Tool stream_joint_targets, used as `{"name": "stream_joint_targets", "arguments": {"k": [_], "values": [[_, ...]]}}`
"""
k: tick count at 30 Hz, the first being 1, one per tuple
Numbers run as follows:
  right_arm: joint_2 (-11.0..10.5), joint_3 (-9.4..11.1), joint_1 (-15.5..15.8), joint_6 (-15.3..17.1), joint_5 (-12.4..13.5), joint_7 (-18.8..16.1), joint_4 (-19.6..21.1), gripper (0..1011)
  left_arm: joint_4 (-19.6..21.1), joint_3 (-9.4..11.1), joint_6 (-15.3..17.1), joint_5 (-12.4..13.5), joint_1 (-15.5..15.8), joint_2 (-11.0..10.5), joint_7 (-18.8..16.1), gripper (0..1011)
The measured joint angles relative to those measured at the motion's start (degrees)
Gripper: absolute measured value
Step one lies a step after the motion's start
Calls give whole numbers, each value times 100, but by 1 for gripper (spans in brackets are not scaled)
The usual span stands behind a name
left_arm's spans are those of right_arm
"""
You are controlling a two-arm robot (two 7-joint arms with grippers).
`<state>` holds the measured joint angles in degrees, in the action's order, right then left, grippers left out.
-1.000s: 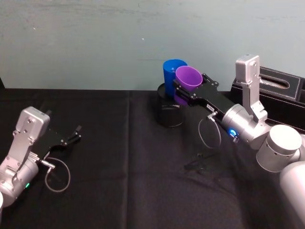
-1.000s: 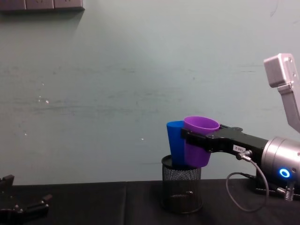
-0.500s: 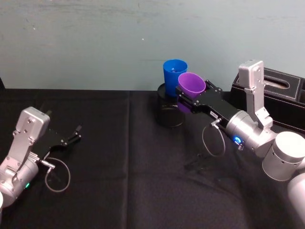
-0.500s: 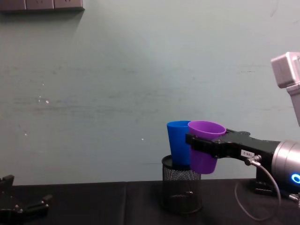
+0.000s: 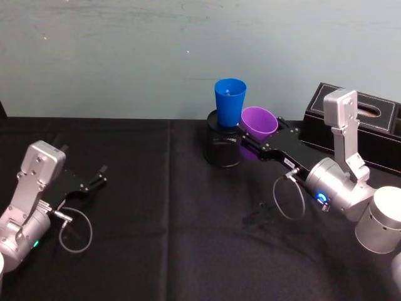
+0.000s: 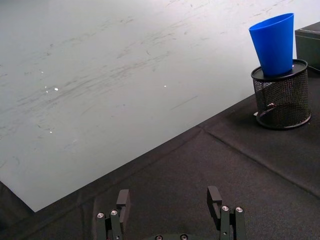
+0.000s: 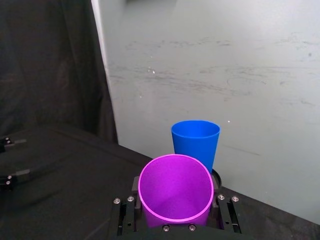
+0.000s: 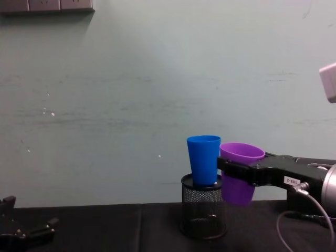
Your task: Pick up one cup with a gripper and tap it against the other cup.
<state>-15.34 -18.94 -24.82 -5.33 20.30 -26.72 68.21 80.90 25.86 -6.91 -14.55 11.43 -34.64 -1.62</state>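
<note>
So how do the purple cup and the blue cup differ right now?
The blue cup stands on top of the black mesh holder; the purple cup hangs in the air, clamped by the right gripper. The blue cup is upright; the purple cup leans slightly. In the chest view the purple cup's rim sits lower than the blue cup's. Both are plain, tapered tumblers, mouths up. The left gripper idles open, far left.

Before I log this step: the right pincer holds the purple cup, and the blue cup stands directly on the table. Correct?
Not quite. The right pincer does hold the purple cup, but the blue cup stands on top of the black mesh holder, not directly on the table, as the chest view shows. The left pincer lies idle at left.
</note>
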Motion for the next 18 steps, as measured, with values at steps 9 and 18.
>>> {"name": "stream_joint_targets", "arguments": {"k": [9, 18], "values": [[1, 1, 1, 2, 2, 1, -1, 736, 0, 0, 0, 0, 0, 0, 0, 1011], [8, 0, -11, 1, -1, -2, -17, 736, 0, 0, 0, 0, 0, 0, 0, 1011]]}}
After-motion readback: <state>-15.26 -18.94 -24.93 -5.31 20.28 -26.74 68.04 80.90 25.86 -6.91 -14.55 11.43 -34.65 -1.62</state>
